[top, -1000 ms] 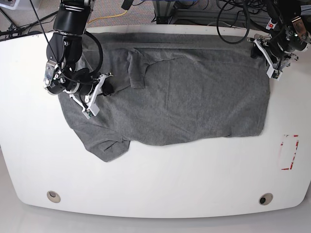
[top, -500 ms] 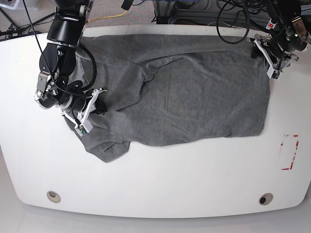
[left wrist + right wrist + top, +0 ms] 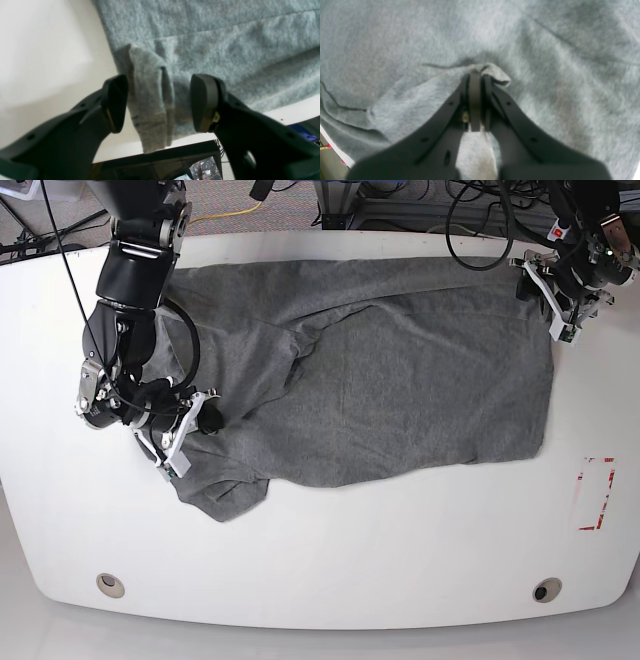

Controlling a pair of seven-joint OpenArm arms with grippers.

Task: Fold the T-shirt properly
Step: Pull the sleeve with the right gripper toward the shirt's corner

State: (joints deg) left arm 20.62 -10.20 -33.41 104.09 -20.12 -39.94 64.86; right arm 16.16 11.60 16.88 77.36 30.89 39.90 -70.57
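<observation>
- The right gripper [image 3: 475,82] was clamped on a pinched fold of the grey T-shirt [image 3: 400,380].
- The left gripper [image 3: 157,102] stood apart, straddling a raised corner fold over the white table [image 3: 330,560].

T-shirt [image 3: 400,370] spread across the table [image 3: 330,560]

Bare table [image 3: 330,550] below T-shirt [image 3: 400,380]

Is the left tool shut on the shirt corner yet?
No, open: the left tool straddles a T-shirt corner without pinching it.
</observation>
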